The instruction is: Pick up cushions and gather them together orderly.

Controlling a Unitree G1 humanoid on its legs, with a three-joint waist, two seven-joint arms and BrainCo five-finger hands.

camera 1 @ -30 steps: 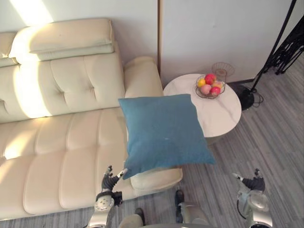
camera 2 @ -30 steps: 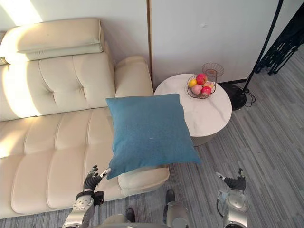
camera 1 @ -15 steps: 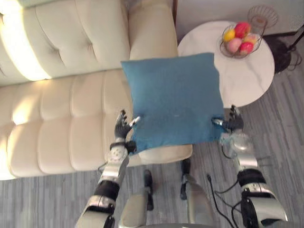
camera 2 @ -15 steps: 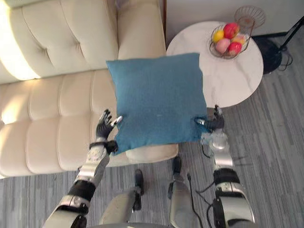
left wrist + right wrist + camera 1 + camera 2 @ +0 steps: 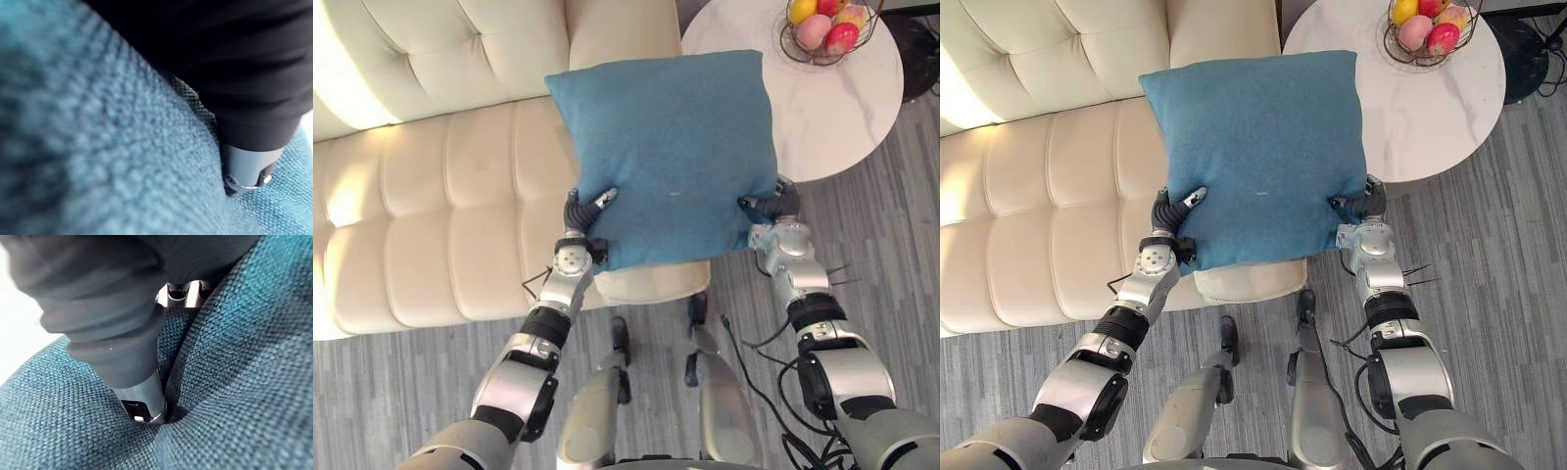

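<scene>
I've got left hand point(image 5: 579, 213) and right hand point(image 5: 778, 201) pinching the blue cushion point(image 5: 666, 147), near corners, broad face up.

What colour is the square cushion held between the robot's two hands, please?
The square fabric cushion is plain teal blue, clearest in the left eye view.

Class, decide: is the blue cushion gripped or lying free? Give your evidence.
Gripped: the left hand and right hand each pinch a near corner of the blue cushion, fingers denting its fabric.
</scene>
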